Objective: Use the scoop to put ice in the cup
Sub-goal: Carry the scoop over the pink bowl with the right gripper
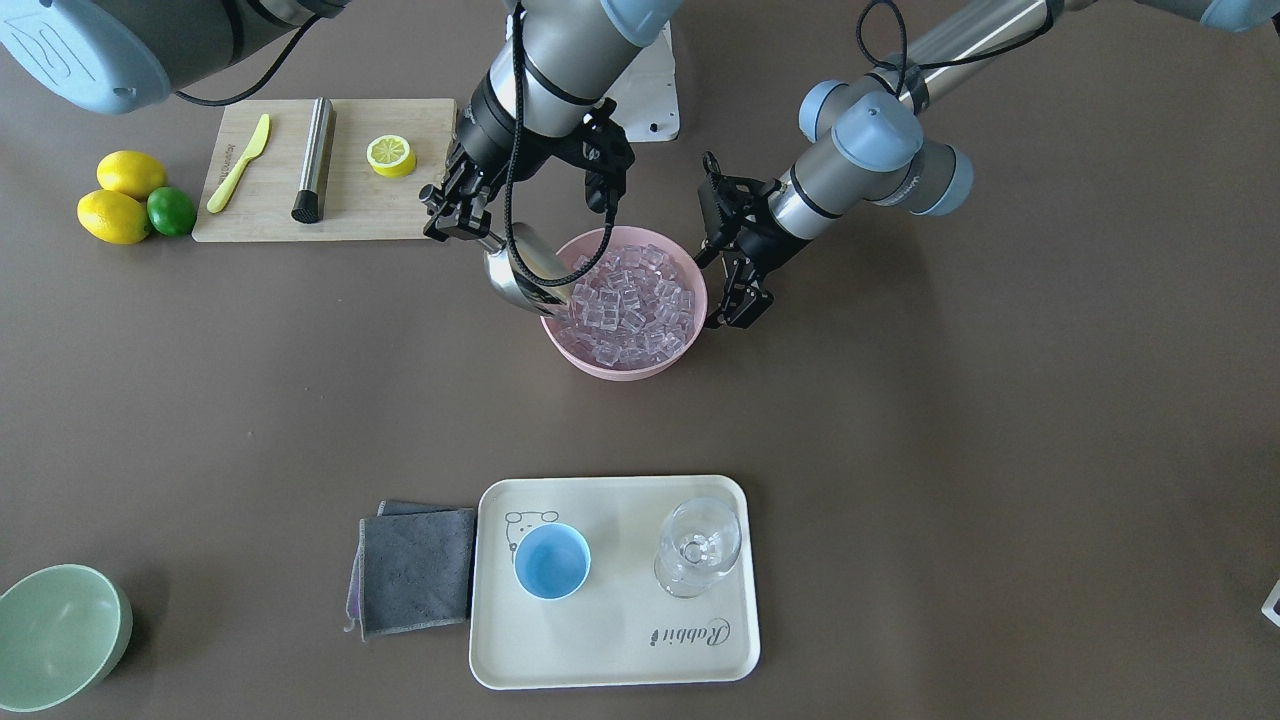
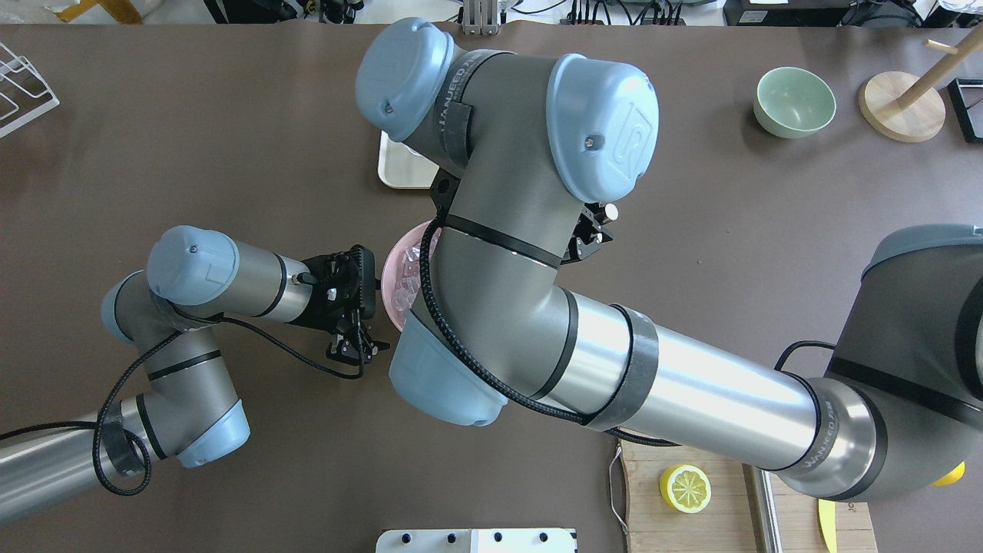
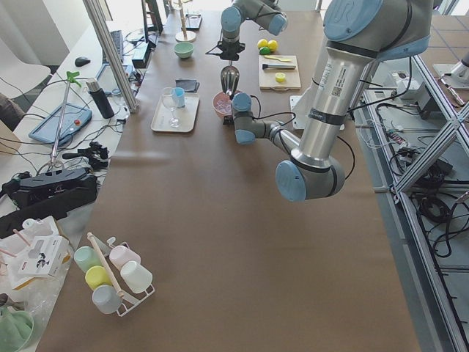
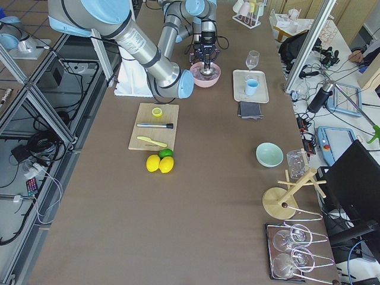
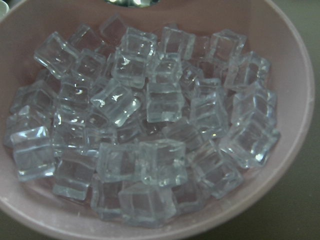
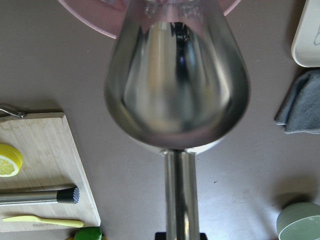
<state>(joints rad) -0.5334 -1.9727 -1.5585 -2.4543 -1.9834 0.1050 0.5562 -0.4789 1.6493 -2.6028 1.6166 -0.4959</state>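
The ice (image 1: 635,300) fills a pink bowl (image 1: 620,370) at the table's middle; the left wrist view shows the cubes (image 5: 160,125) close up. My right gripper (image 1: 460,225) is shut on the handle of the silver scoop (image 1: 525,270). The scoop's trough (image 6: 175,90) is empty, and its tip is at the bowl's rim. My left gripper (image 1: 738,305) stands beside the opposite rim, outside the bowl; I cannot tell if it is open or shut. The light-blue cup (image 1: 552,561) stands empty on a cream tray (image 1: 620,650).
A clear stemmed glass (image 1: 698,548) stands on the tray beside the cup. A grey cloth (image 1: 415,570) lies next to the tray. A cutting board (image 1: 380,210) holds a steel cylinder (image 1: 315,155), a lemon half (image 1: 391,155) and a yellow knife (image 1: 240,160). A green bowl (image 1: 55,635) stands at a corner.
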